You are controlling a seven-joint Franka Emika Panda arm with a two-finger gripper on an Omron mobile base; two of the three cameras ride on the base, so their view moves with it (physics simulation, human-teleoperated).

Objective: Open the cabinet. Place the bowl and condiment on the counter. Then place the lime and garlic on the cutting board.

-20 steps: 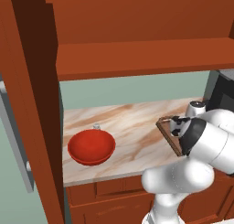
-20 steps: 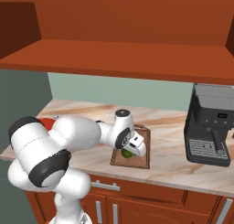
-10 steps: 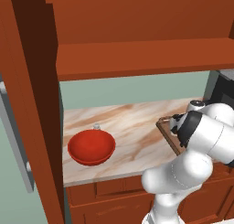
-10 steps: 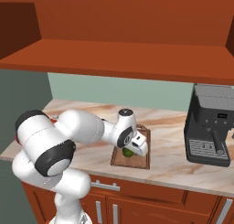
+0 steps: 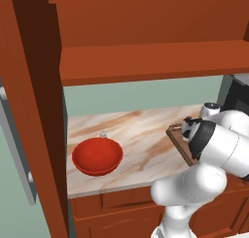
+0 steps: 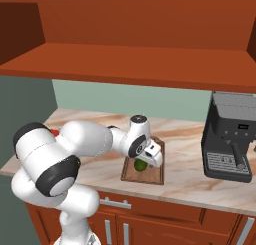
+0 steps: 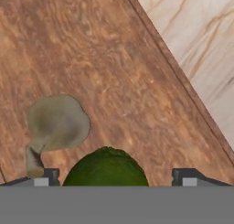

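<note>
In the hand view the dark green lime (image 7: 106,167) rests on the wooden cutting board (image 7: 114,67), between the fingertips (image 7: 183,177) of my gripper (image 7: 114,178), which stands open with a gap beside the fruit. The grey-beige garlic (image 7: 57,124) lies on the board just beyond. From the right base view the gripper (image 6: 150,157) hovers low over the lime (image 6: 140,165) and the board (image 6: 146,175). The red bowl (image 5: 97,156) sits on the marble counter (image 5: 141,130), the small condiment shaker (image 5: 102,134) right behind it. The cabinet (image 5: 146,62) stands open above, its shelf bare.
The open cabinet door (image 5: 22,135) with its grey bar handle hangs at the far left. A dark coffee machine (image 6: 230,136) stands on the counter right of the board. Lower drawer cabinets run under the counter.
The jaws have widened and the lime now lies free on the board. The arm has shifted slightly.
</note>
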